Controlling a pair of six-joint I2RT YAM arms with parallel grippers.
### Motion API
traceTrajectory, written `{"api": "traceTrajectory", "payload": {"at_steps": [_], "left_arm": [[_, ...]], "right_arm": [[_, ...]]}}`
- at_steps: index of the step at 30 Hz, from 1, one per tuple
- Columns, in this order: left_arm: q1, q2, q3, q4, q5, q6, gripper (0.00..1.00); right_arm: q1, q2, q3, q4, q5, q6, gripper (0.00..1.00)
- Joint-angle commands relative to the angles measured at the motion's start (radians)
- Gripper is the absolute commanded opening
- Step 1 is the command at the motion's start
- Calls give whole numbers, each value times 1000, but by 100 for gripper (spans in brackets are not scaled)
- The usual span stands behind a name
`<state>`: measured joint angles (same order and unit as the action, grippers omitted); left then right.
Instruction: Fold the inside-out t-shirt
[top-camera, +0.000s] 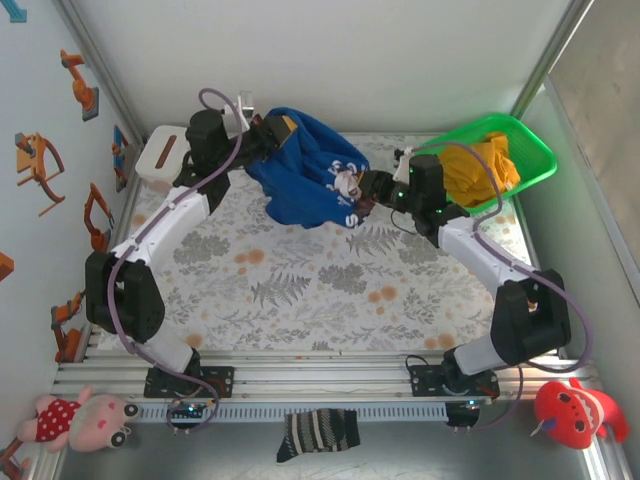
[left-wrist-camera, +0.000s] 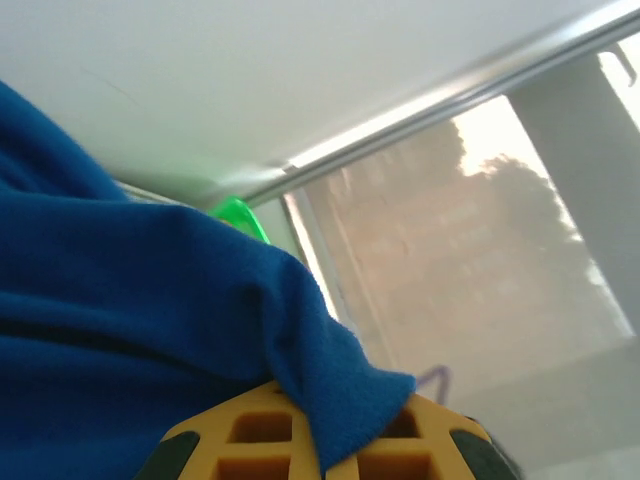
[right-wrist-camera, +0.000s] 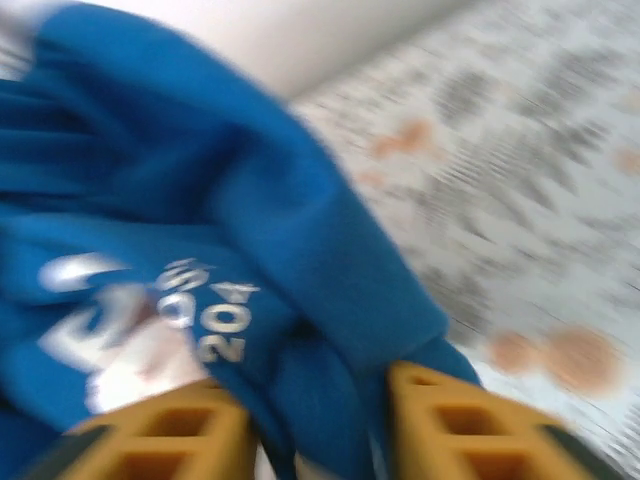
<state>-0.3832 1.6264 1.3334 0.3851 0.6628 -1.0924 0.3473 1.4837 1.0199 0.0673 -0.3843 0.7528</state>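
Floral tabletop (top-camera: 300, 290) lies open nearside; at its far edge left jaws clamp the t-shirt (top-camera: 300, 185), right jaws apart.

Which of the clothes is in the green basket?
The yellow-orange garment, bunched in the green basket at the far right. The blue t-shirt is held up above the table; the striped sock is at the near edge.

Two grippers: the left gripper (top-camera: 272, 130) and the right gripper (top-camera: 368, 188). Between them is one royal-blue cloth t-shirt (top-camera: 305, 175). Beyond the right gripper are one green plastic basket (top-camera: 535, 160) and one yellow-orange garment (top-camera: 480, 170). Beside the left gripper is one white box (top-camera: 160, 155). Well apart from both are two plush toys, a pink plush doll (top-camera: 85, 418) and a red plush toy (top-camera: 578, 410), plus one black-and-white striped sock (top-camera: 318, 435).
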Motion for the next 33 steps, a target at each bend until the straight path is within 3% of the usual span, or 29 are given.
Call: {"api": "traceTrajectory", "payload": {"at_steps": [1, 7, 12, 20, 28, 30, 31, 33], "left_arm": [[0, 29, -96, 217, 113, -107, 0], [0, 57, -140, 282, 161, -108, 0], [-3, 79, -144, 318, 161, -138, 0], [-24, 60, -130, 299, 161, -141, 0], [-46, 70, -131, 327, 134, -180, 0], [-41, 73, -136, 328, 120, -193, 0], [-37, 76, -141, 328, 113, -198, 0], [-25, 81, -144, 322, 106, -198, 0]], "right_arm": [[-3, 4, -22, -127, 118, -98, 48], [7, -123, -7, -196, 46, -152, 50], [82, -128, 51, -189, -28, -191, 51], [177, 50, 206, -196, 54, -221, 59], [236, 269, 305, -210, 159, -188, 59], [235, 308, 313, -202, 157, -180, 51], [234, 325, 322, -207, 149, -184, 40], [225, 335, 339, -220, 113, -197, 0]]}}
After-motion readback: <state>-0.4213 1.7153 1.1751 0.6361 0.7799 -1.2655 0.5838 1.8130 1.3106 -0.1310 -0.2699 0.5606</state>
